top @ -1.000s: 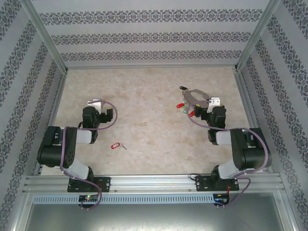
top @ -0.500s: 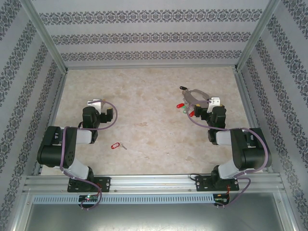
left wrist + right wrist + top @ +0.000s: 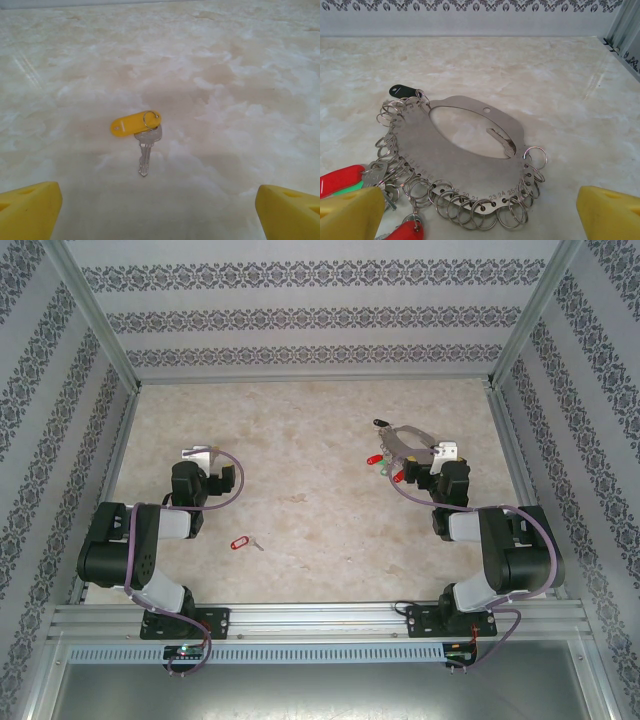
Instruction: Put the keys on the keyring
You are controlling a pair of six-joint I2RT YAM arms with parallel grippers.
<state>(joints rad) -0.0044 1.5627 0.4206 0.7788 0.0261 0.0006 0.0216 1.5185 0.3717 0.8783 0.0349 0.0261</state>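
Nothing has moved since the earlier frame: both arms and every key sit exactly where they were.

From the overhead camera, I see the left gripper [image 3: 198, 454] low over the table [image 3: 300, 420] on the left side, jaws spread wide and holding nothing. A red-tagged key [image 3: 241, 541] lies alone on the table nearer the arm bases, between the two arms and closer to the left one. On the right side, the right gripper [image 3: 446, 453] is just as wide open and empty. It sits just beside the keyring [image 3: 408, 436], a flat metal plate lying on the table towards the far right. A black tag [image 3: 381, 424] sticks out at its far end, and red tags [image 3: 375, 459] and a green tag [image 3: 385, 467] cluster along its left edge.

On the left wrist camera, the two yellow fingertips [image 3: 29, 210] stand at the bottom corners, far apart. Between and beyond them a yellow-tagged key [image 3: 136, 123] lies flat on the table, untouched, its blade pointing back towards the camera.

On the right wrist camera, yellow pads [image 3: 350, 215] frame the bottom corners, again wide apart with nothing gripped. The plate lies straight ahead, with an oval cut-out in the middle. Small rings [image 3: 535, 156] hang from numbered holes around its edge. One key blade [image 3: 502, 142] shows through the cut-out, and tagged keys hang at the lower left, just beside the left pad.
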